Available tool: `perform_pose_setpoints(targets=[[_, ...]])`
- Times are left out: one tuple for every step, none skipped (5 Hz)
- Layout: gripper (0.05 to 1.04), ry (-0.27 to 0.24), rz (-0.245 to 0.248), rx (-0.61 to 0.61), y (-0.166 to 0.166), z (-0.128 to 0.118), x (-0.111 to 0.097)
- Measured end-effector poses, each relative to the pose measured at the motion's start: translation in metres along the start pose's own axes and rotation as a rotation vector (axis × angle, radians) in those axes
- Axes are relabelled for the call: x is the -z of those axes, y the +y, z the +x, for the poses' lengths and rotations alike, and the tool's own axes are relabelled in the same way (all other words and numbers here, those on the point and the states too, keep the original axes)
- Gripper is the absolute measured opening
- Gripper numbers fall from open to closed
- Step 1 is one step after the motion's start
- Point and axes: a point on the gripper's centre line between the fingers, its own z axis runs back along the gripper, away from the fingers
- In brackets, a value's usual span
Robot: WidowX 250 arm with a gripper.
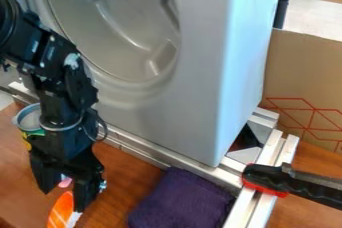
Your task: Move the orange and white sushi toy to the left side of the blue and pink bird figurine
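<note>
The black gripper hangs over the wooden table at the lower left, its two fingers spread apart. Just below the fingers lies an orange object with white stripes, partly cut off by the view's bottom edge. Whether the gripper touches it I cannot tell. A small pink item shows in the gap between the fingers. Right of the gripper, a folded dark purple cloth rests on the table. Behind the wrist stands a can with an open top, partly hidden by the arm.
A large grey appliance shell with a round recess stands behind the cloth. Metal rails run along its base. At the right, a black and red clamp sits on the rails. A cardboard panel stands farther back.
</note>
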Motion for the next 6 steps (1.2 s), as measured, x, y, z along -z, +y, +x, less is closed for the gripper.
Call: perform_pose_setpoints(targets=[[1.001, 0.059, -0.008, 0.017, -0.001, -0.002, 0.015], [1.001, 0.077, -0.011, 0.019, 0.0, 0.001, 0.024], [1.001, 0.109, 0.004, -0.017, 0.008, 0.002, 0.029], [1.001, 0.138, 0.015, -0.039, 0.013, 0.001, 0.036], [1.001, 0.149, 0.01, -0.054, 0.018, 0.003, 0.044], [0.942, 0.114, -0.042, -0.033, 0.02, 0.006, 0.05]])
